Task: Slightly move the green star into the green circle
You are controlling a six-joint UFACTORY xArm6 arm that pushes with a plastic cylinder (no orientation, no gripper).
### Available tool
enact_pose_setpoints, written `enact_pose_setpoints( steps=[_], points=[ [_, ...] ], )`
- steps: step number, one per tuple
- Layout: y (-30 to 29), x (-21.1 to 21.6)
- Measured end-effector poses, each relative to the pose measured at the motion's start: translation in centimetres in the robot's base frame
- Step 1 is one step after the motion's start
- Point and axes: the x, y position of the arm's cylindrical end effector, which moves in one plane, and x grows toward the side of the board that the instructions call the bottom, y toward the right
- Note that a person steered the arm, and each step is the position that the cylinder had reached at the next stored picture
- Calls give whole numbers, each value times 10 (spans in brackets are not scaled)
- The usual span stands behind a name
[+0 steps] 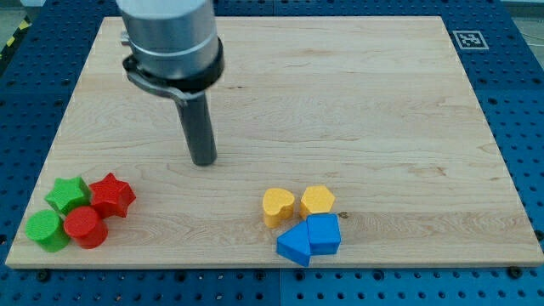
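The green star lies near the board's lower left corner. The green circle sits just below and to its left, touching or nearly touching it. My tip is on the board well to the right of and above the green star, with no block near it. A red star sits right of the green star and a red circle right of the green circle; the four form a tight cluster.
A yellow heart and a yellow hexagon sit at the lower middle, with two blue blocks just below them. The wooden board has a marker tag at its top right corner.
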Motion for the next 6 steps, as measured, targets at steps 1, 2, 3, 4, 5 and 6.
enact_pose_setpoints(
  steps=[1, 2, 3, 4, 5, 6],
  points=[
    [-39, -34],
    [-80, -35],
    [-105, -35],
    [-107, -34],
    [-119, -30],
    [-138, -17]
  ],
)
